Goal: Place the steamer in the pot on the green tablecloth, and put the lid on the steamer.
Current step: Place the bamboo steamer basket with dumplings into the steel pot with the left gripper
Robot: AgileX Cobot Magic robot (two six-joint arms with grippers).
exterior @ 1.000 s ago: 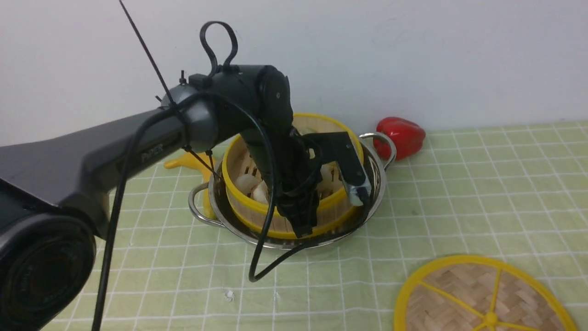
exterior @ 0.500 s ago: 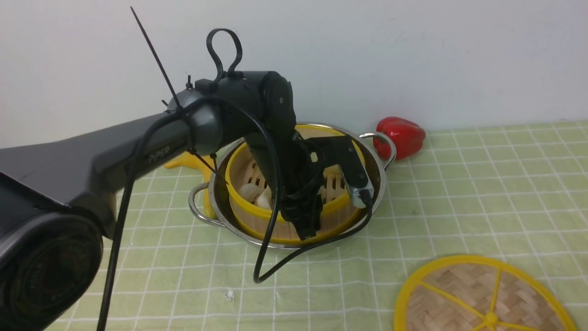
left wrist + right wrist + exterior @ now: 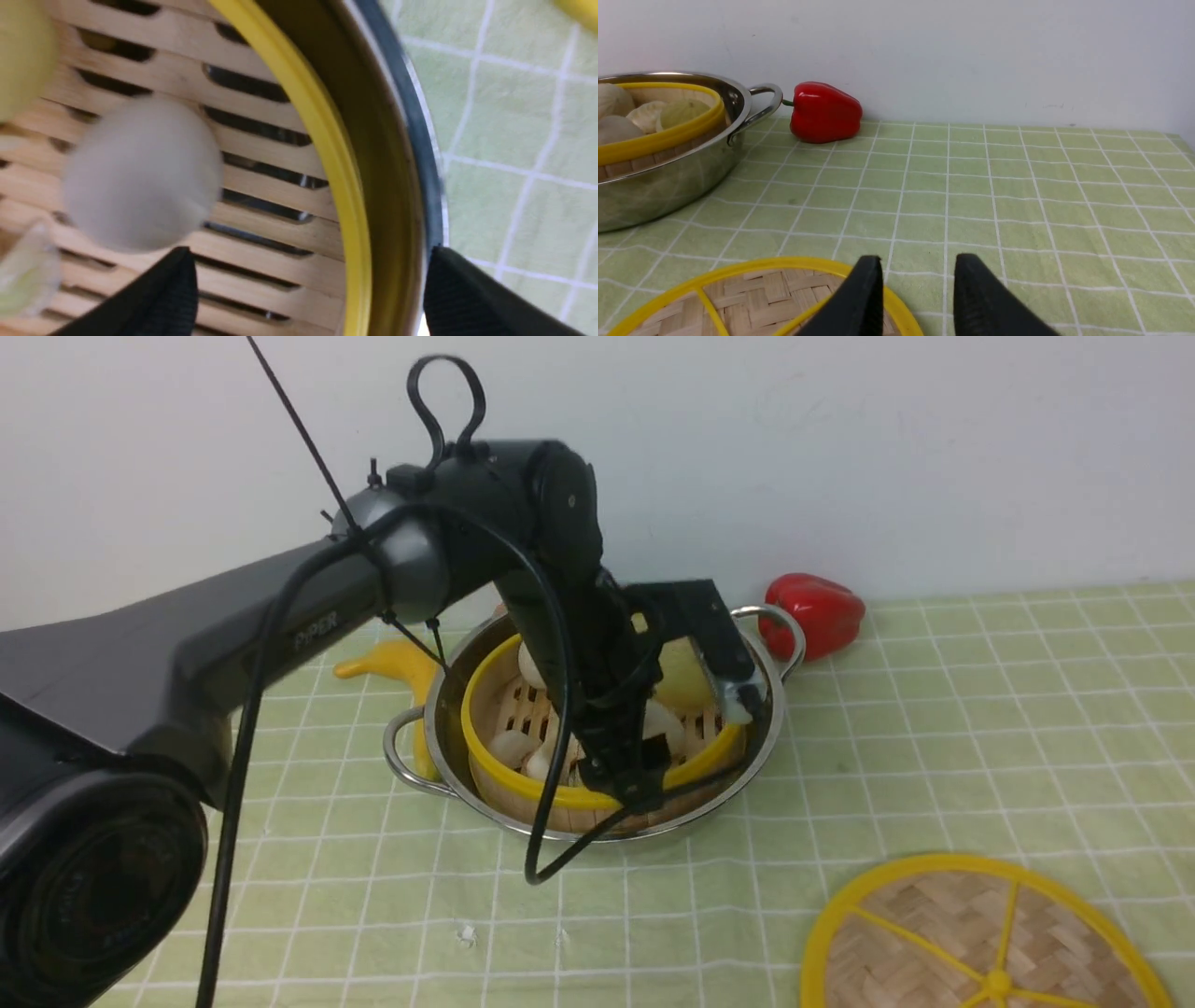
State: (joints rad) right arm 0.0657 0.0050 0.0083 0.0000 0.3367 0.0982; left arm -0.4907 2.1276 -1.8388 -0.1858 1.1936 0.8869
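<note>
The steamer (image 3: 523,786), a bamboo basket with a yellow rim and pale buns (image 3: 140,172) inside, sits in the steel pot (image 3: 711,800) on the green tablecloth (image 3: 934,737). My left gripper (image 3: 625,779) is open at the steamer's near side. In the left wrist view it (image 3: 308,252) straddles the yellow rim and the pot rim, one finger inside the basket and one outside the pot. The lid (image 3: 971,943) lies flat at the front right. My right gripper (image 3: 917,261) is open and empty, held well above the table; it is out of the front view.
A red toy pepper (image 3: 812,611) lies just right of the pot's far handle, near the wall. A yellow toy (image 3: 383,663) lies behind the pot on the left. The left arm's black cable (image 3: 546,859) hangs in front of the pot.
The steamer has gone from tilted and raised to sitting low inside the pot. The left wrist has lifted slightly. The lid has not moved.
</note>
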